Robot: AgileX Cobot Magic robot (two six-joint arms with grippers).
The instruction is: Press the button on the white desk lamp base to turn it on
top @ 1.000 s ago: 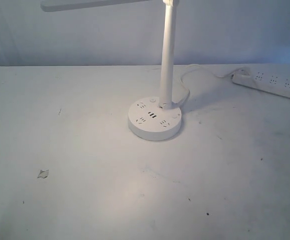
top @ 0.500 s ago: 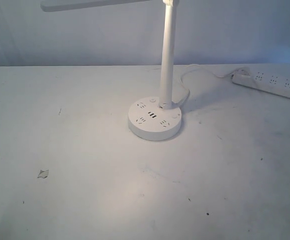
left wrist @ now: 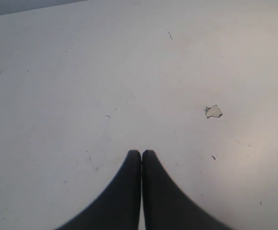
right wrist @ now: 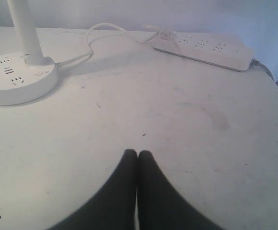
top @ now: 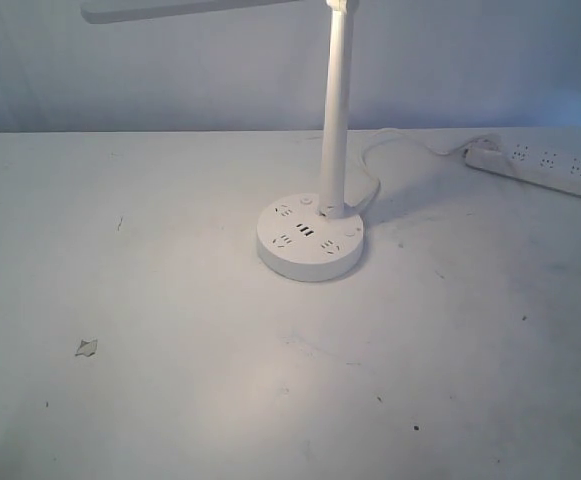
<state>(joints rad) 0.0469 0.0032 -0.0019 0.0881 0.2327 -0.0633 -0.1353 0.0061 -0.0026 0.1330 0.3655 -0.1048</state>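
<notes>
- Worktop (top: 170, 400): white, scuffed and speckled, carrying everything.
- Long power strip (top: 545, 168): white, lying at the far right edge, well apart from the lamp; a white cord (right wrist: 76, 58) loops between them.
- Round white desk lamp base (top: 310, 240): standing near the worktop's middle, with sockets and dark slots on top and a slim pole (top: 335, 110) rising upright from its rear.
- Black left fingers (left wrist: 124, 191): pressed together, empty, above bare worktop.
- Black right fingers (right wrist: 119, 191): likewise closed on nothing, well apart from the base.
- Tiny pale scrap (top: 87, 347): front left.
</notes>
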